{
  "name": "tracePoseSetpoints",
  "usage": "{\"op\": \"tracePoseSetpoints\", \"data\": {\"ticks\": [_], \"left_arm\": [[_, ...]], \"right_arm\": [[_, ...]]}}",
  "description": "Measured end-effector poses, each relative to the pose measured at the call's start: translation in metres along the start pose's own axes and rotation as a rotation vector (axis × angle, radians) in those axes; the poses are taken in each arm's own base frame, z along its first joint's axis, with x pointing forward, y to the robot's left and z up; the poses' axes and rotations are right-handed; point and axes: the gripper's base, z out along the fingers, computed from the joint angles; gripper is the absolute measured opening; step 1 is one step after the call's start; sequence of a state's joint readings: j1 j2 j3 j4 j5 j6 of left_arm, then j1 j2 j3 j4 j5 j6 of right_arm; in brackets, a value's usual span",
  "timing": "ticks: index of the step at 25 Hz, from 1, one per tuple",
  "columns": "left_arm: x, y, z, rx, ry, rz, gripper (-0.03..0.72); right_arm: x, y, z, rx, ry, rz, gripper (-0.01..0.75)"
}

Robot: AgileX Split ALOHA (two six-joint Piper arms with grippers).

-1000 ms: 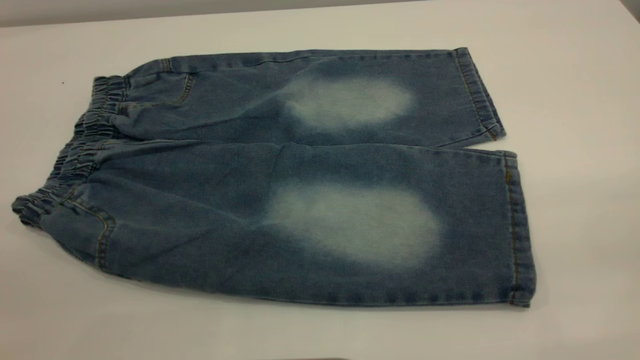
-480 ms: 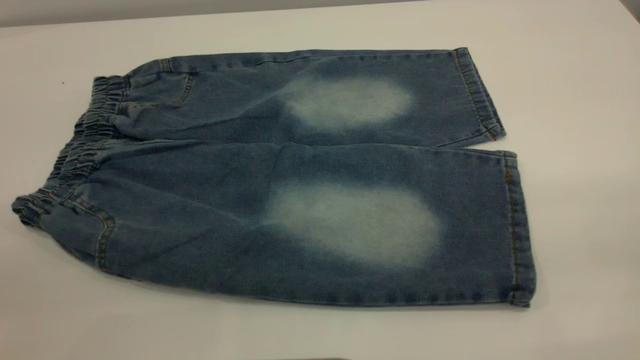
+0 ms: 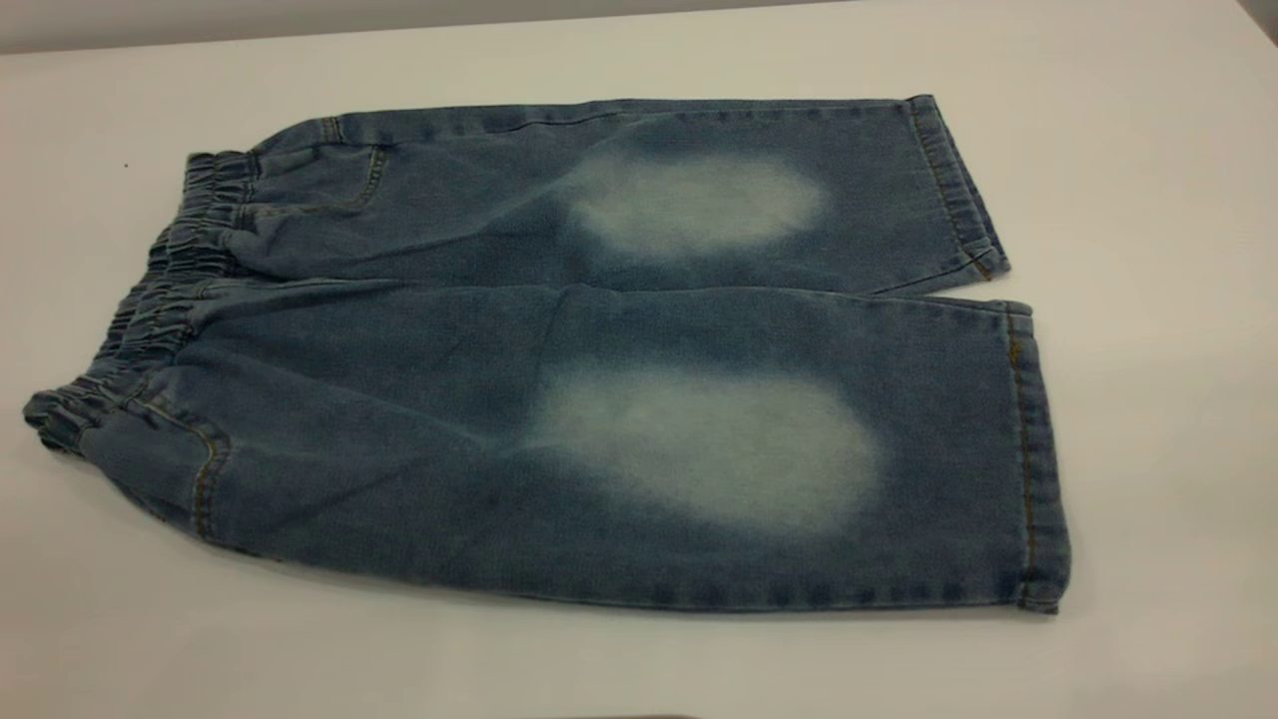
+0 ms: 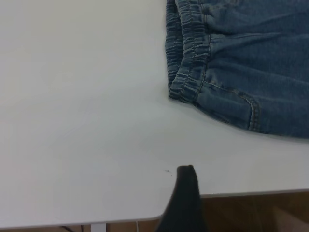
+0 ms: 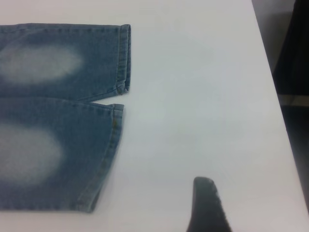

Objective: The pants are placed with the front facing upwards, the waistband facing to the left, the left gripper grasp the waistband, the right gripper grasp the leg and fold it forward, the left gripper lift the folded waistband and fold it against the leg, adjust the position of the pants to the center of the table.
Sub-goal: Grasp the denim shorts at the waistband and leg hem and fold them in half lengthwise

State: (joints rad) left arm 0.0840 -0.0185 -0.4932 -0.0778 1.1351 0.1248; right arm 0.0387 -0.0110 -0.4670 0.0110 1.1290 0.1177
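The short blue denim pants [image 3: 599,369] with whitish faded thigh patches and tan stitching lie flat and unfolded on the large smooth white table [image 3: 1148,200], front side up. The darker, gathered elastic waistband [image 3: 150,310] sits at the exterior view's left end; both stitched hems sit at the right end. The near, wider denim leg [image 3: 759,449] with its large faded patch lies alongside the far leg, the two touching along most of the inseam and parting slightly at the hems. Tan stitching curves around a front pocket opening near the waistband's near corner. No container is in view. No brand, label or legible writing is visible on the exposed denim in any view.

Neither gripper appears in the exterior view. In the left wrist view, one black fingertip of the left gripper [image 4: 186,193] shows over the table's near edge, apart from the pants, with the waistband's near corner [image 4: 186,87] a short way beyond it across bare tabletop. Only this one fingertip is in frame, so I cannot tell whether the left fingers are spread or closed; nothing is held at the visible tip.

In the right wrist view, one black textured fingertip of the right gripper [image 5: 207,203] shows above bare table, apart from the leg hems [image 5: 116,121]. Again a single fingertip only, so the spread of the right fingers cannot be told. It touches no cloth.
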Motion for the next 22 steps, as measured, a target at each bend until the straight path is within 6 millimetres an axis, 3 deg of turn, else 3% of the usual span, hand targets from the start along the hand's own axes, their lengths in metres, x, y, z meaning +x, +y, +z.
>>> {"op": "tracePoseSetpoints", "data": {"ticks": [22], "left_arm": [[-0.0053, 0.0004, -0.002, -0.005, -0.039, -0.007, 0.57]], "right_arm": [[-0.0054, 0.0057, 0.0065, -0.049, 0.058, 0.035, 0.387]]}}
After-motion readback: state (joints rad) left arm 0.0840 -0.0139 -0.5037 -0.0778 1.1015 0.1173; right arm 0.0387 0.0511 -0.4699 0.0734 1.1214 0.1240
